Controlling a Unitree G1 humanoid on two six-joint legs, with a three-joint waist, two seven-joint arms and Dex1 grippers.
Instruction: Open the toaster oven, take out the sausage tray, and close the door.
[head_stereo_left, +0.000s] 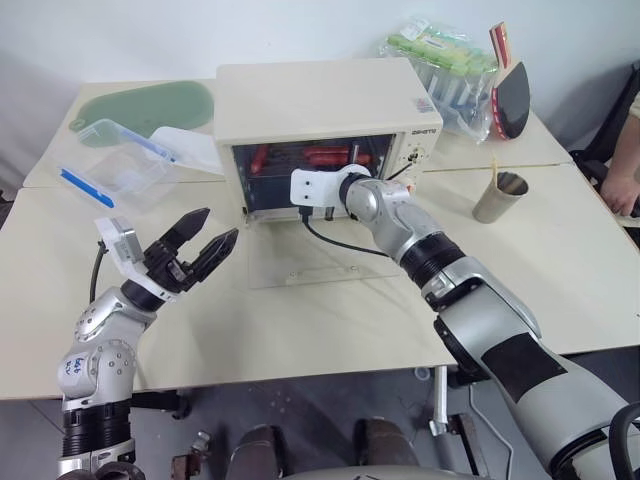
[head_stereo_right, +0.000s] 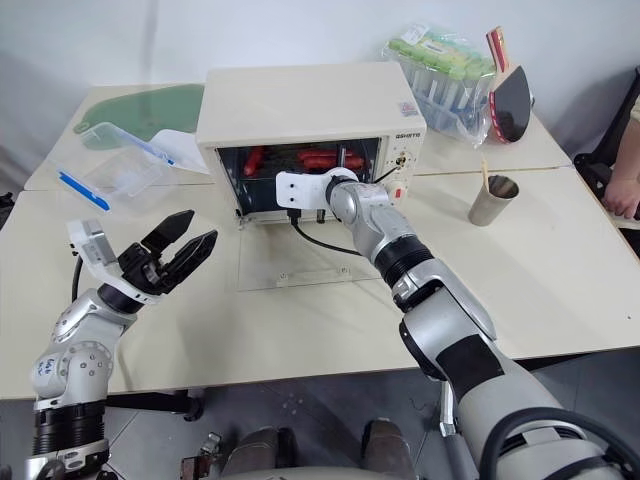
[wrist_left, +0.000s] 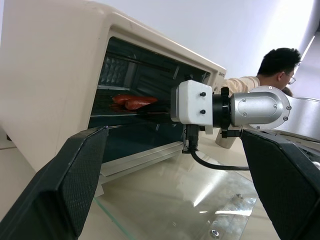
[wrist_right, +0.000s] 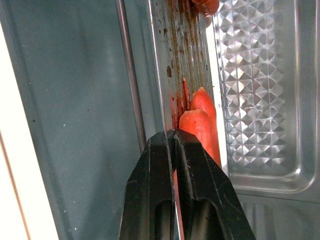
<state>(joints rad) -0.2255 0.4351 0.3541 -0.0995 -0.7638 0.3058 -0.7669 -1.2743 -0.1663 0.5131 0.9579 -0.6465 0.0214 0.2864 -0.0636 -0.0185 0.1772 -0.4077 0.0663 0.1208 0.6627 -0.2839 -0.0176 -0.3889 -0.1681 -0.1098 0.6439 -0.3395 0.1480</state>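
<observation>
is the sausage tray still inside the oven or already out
Inside. The sausage tray sits in the toaster oven cavity, behind the dropped-open door, with the right end effector shut on its front edge.

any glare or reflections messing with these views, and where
Left wrist view: the lowered glass door mirrors bright light in pale patches, and the open left pincer sits close and soft-edged. Right wrist view: the embossed oven wall gleams brightly beside the sausage tray, which the shut right pincer clamps. Left eye view: lighting is even, shadows faint.
</observation>
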